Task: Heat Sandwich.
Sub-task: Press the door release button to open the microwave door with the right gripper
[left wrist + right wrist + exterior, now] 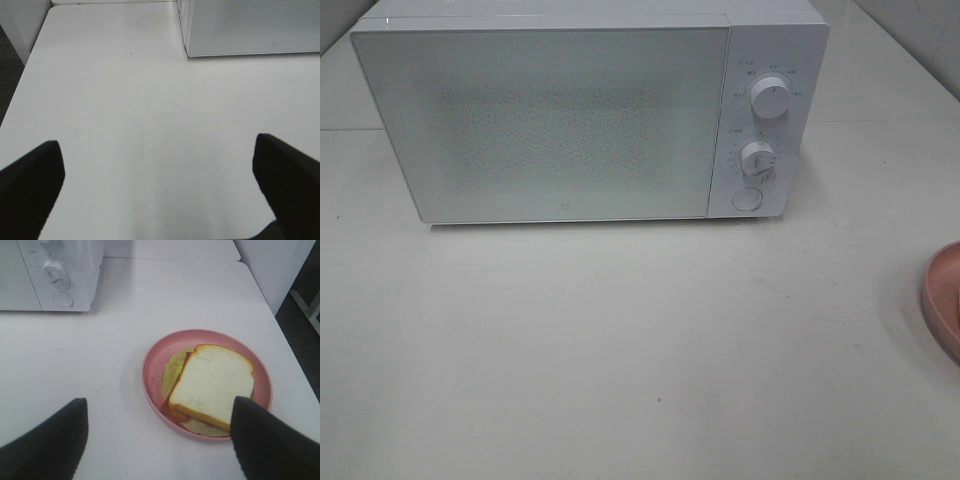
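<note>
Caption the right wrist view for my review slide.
Open right gripper frames the sandwich on a pink plate; closed microwave beyond.

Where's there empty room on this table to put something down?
The biggest bare patch is the table in front of the microwave, from its door to the near edge. A bare stretch also runs along the microwave's left side. It is crowded only on the right, where the pink plate holds the sandwich.
</note>
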Robot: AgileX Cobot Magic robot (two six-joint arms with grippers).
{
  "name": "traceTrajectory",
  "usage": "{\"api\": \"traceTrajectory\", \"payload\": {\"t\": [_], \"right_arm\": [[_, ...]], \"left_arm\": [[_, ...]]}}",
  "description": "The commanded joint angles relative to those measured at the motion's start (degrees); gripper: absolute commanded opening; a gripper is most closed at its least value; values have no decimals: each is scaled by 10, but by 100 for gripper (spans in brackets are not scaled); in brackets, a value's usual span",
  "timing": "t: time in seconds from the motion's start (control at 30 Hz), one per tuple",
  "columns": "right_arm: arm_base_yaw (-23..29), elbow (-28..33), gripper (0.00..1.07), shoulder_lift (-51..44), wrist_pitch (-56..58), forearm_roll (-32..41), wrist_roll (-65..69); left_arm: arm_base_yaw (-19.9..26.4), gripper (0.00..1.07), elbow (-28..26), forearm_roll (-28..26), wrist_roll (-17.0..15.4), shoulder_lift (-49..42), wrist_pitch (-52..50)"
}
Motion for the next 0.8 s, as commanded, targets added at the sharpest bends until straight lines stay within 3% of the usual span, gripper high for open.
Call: {"api": "traceTrajectory", "payload": {"t": [0.03,0.5,0.8], "right_arm": [[-2,1,75,-17,-2,-2,3],[-2,-3,75,-16,-5,10,5],[-2,-25,75,46,-30,29,4]], "left_arm": [[1,98,1,0,-2,-13,-3],[1,98,1,0,-2,-13,-3],[1,98,1,0,-2,-13,-3]]}}
